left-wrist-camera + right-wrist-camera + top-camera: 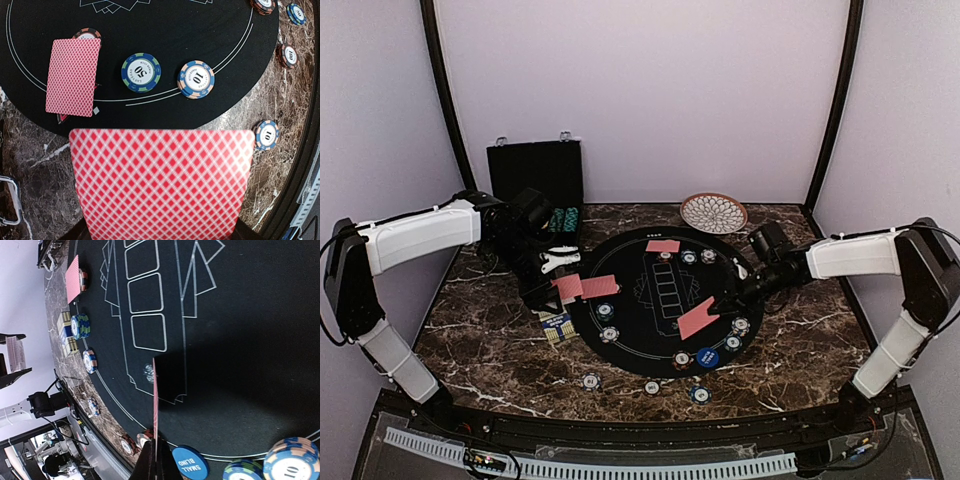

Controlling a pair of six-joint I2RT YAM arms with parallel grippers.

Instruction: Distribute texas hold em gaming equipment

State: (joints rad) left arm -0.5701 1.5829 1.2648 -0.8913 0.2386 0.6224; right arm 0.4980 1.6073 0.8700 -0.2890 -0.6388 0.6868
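- Pinching a red-backed card (160, 185) by its near edge, the left gripper (556, 283) has its jaws pressed together on it. The card is carried flat with its back up, probably so that it can be laid down without showing its face.
- Ahead of that gripper, to the left in its wrist view, a dealt card (73, 76) lies back up on the black mat (175, 30), with its far edge touching a partly hidden chip.
- Level with that card and to its right, a 50 chip (141, 73) and a 10 chip (196, 79) sit side by side just inside the mat's printed line. They look like one seat's stake.
- The right gripper (155, 462) is likewise clamped shut on a second card (155, 405). This card runs straight out from its fingertips, so the wrist camera sees it edge-on as a thin line.
- From above, that card shows a red back and hangs over the mat's near right part. Whether it touches the felt cannot be told.
- Just beside the right gripper's fingertips lies the blue small-blind button (190, 462) on the mat, with chip stacks a little further out. This suggests the card is meant for that seat.
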